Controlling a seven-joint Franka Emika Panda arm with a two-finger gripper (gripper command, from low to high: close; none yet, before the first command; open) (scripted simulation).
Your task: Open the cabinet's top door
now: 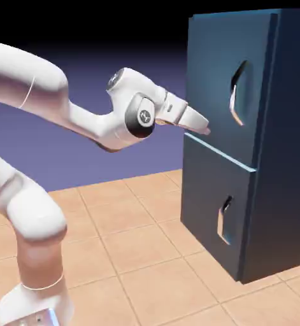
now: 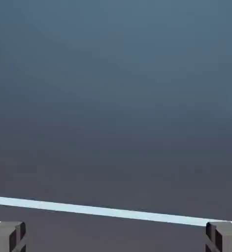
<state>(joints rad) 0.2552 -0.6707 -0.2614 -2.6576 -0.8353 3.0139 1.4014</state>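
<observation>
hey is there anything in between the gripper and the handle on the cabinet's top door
Nothing visible stands between the gripper and the top door's handle; the open jaws face the flat door panel.

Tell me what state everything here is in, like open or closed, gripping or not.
Top door: closed
Bottom door: closed
Gripper: open, holding nothing
Robot arm: bent, reaching toward the cabinet
Cabinet: upright, both doors shut
</observation>
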